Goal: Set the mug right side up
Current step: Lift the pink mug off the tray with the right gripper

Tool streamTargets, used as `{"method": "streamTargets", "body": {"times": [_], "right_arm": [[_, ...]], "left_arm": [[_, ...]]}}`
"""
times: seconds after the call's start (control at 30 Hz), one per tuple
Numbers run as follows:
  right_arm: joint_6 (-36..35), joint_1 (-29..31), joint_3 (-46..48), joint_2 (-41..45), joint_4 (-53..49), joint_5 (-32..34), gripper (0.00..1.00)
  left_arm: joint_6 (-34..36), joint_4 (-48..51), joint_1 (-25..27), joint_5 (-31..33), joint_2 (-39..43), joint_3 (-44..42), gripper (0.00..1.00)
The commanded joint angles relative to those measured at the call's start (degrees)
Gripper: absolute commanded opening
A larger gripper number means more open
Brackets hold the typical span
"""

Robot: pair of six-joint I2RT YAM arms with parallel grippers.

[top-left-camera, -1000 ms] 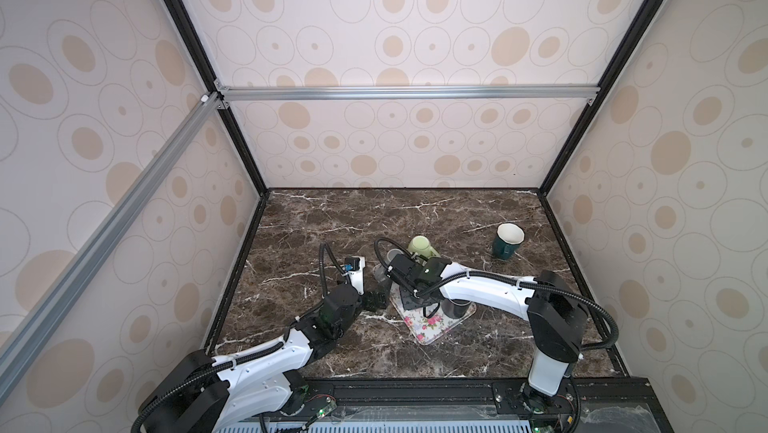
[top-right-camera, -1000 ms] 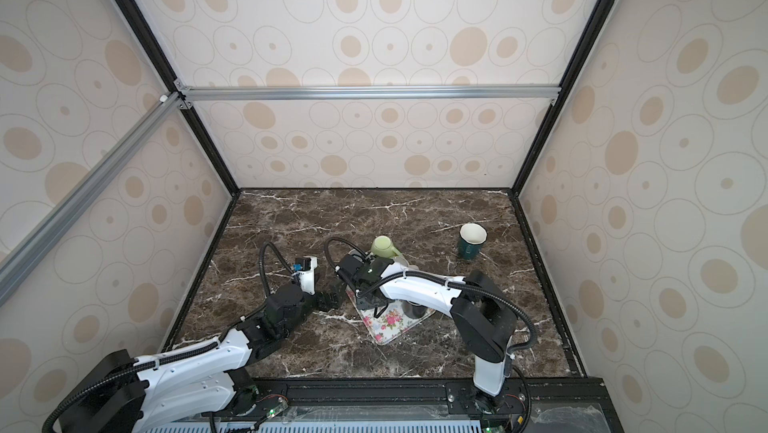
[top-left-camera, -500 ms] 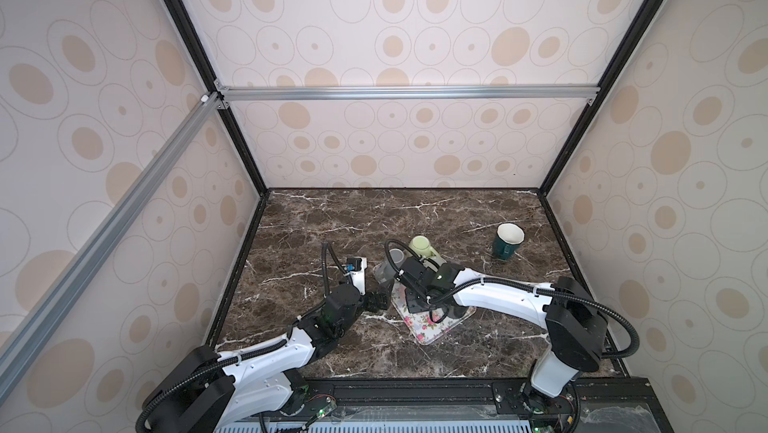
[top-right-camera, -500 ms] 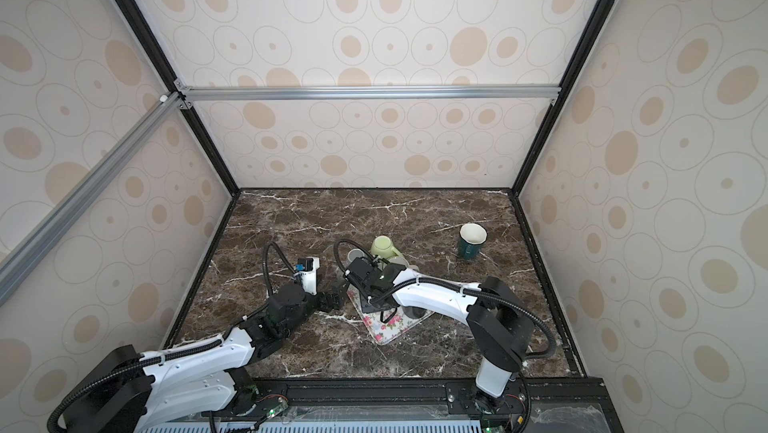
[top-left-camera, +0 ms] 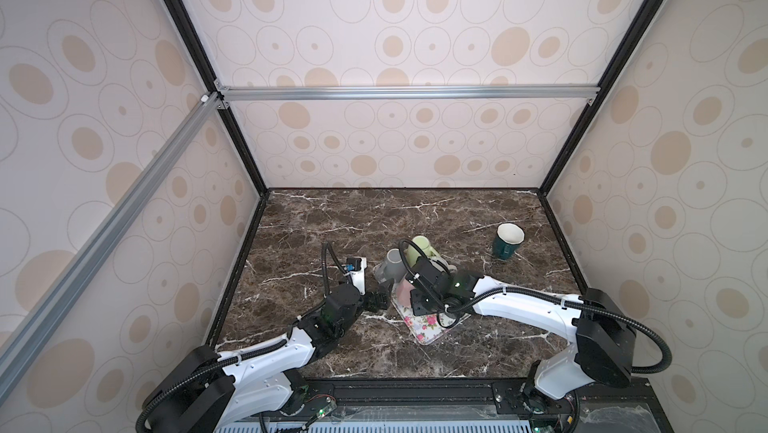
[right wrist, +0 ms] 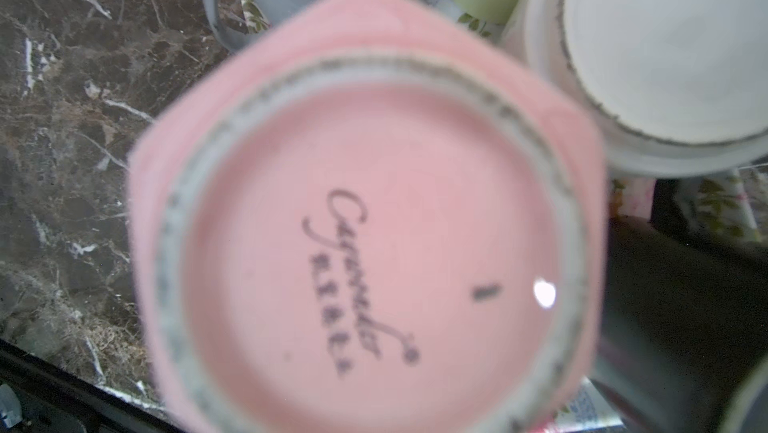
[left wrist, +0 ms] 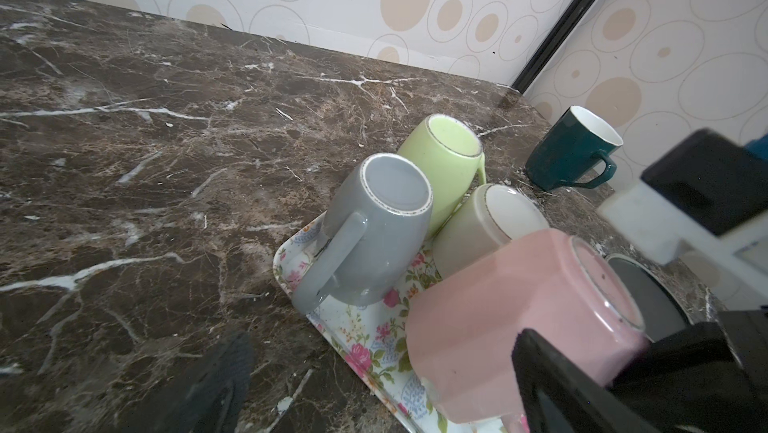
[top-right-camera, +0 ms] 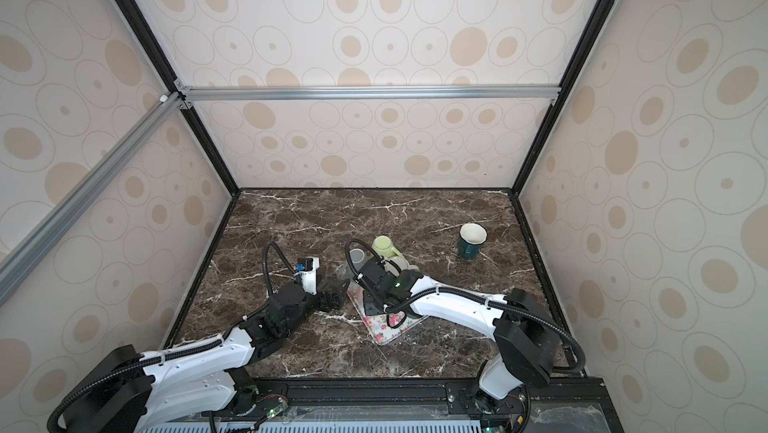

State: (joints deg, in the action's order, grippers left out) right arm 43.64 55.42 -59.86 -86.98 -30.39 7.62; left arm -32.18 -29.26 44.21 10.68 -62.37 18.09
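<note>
Pink mug [left wrist: 511, 318]: upside down, base up, at the near end of the floral tray [left wrist: 365, 339], close beside the grey mug [left wrist: 374, 235].
Counter [left wrist: 145, 161]: hard marble (a dropped mug would likely chip).
Right arm [top-left-camera: 536, 306]: elbow swung out rightwards since a second ago.
Left arm [top-left-camera: 266, 356]: barely shifted.
Left gripper [top-left-camera: 377, 300]: jaws wide apart, just beside the tray, facing the pink mug.
Right gripper [top-left-camera: 417, 304]: over the base, closed narrow, seemingly pinching the hidden handle.
Handling: glazed ceramic, probably stiff, weighty, slick and chippable.
Hold: flat facets across the body, or the handle.
</note>
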Motion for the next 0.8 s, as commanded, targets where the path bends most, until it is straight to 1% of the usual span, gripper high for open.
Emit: {"method": "streamTargets", "body": {"times": [0.0,0.17,0.37,0.77], "right_arm": [[0.58,-0.22,0.51,3.23,3.57,1.34,0.00],[0.70,-0.30,2.03,6.15,4.61,2.03,0.00],[1.95,-0.70,2.56,9.79,3.48,3.42,0.00],[1.87,-1.78,7.16,21.75,4.35,5.22,0.00]], "left_arm": [[-0.86,-0.21,-0.57,1.54,0.32,1.25,0.98],[-0.87,-0.08,-0.57,1.31,0.23,1.38,0.98],[0.78,1.40,-0.61,4.48,-0.21,2.00,0.98],[1.62,1.35,-0.70,5.67,-0.82,2.54,0.98]]}}
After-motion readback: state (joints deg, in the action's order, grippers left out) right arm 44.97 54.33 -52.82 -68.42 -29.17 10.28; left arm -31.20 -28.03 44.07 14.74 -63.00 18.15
